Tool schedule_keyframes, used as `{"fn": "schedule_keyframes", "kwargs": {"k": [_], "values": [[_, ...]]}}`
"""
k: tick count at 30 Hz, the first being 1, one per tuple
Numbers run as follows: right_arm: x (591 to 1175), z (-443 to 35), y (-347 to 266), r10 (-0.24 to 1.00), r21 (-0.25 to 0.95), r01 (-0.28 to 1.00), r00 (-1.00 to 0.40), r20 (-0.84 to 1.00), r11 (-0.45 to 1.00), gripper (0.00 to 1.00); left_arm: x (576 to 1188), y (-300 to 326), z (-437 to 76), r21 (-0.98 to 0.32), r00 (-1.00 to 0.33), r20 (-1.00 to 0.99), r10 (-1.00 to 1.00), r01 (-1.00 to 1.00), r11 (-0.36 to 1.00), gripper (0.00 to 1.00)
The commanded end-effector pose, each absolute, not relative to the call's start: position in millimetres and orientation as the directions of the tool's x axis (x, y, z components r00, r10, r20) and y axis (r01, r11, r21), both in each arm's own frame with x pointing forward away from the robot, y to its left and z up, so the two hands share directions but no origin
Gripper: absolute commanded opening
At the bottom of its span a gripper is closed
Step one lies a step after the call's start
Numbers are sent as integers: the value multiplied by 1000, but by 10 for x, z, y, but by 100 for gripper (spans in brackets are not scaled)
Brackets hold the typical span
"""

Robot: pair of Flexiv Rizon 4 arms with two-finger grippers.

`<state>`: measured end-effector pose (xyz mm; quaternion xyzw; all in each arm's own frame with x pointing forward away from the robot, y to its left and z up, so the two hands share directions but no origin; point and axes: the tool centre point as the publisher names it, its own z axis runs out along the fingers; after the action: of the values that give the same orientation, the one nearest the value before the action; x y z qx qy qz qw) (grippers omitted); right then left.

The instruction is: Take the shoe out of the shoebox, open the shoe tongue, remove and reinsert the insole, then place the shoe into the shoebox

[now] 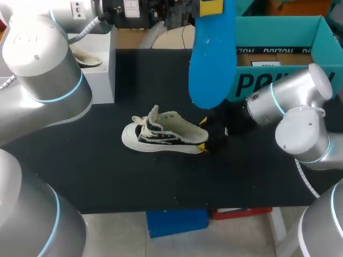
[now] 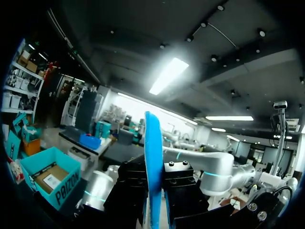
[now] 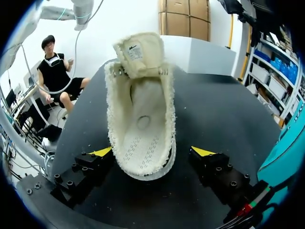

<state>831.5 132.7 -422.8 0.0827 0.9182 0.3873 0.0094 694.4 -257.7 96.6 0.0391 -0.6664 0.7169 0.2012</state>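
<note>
Blue insole [image 1: 213,59] upright, left fingers [image 2: 180,191] clamping it, shoe [image 1: 166,134] toe left, right fingers [image 3: 202,151] spread

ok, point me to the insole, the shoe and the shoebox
insole [image 1: 211,59], head view, middle of its blue face
shoe [image 1: 177,128], head view, cream side near the heel
shoebox [image 1: 278,30], head view, teal inner back wall

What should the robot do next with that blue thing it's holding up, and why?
Probably lower the blue insole toward the mouth of the shoe. The left gripper is shut on it, up above the table, while the shoe lies empty with its tongue folded forward. The open right gripper straddles the heel, seemingly placed to steady it.
</note>
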Motion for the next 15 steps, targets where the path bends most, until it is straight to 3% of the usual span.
{"fn": "schedule_keyframes", "kwargs": {"k": [1,15], "values": [[8403,-4172,1385,151,511,165,-986,69,844,100,6936,-2593,967,-940,-917,325,232,-341,-29,0],[8323,-4120,1476,115,287,126,-992,56,950,100,6936,-2593,967,-940,-917,325,232,-341,-29,0]]}}
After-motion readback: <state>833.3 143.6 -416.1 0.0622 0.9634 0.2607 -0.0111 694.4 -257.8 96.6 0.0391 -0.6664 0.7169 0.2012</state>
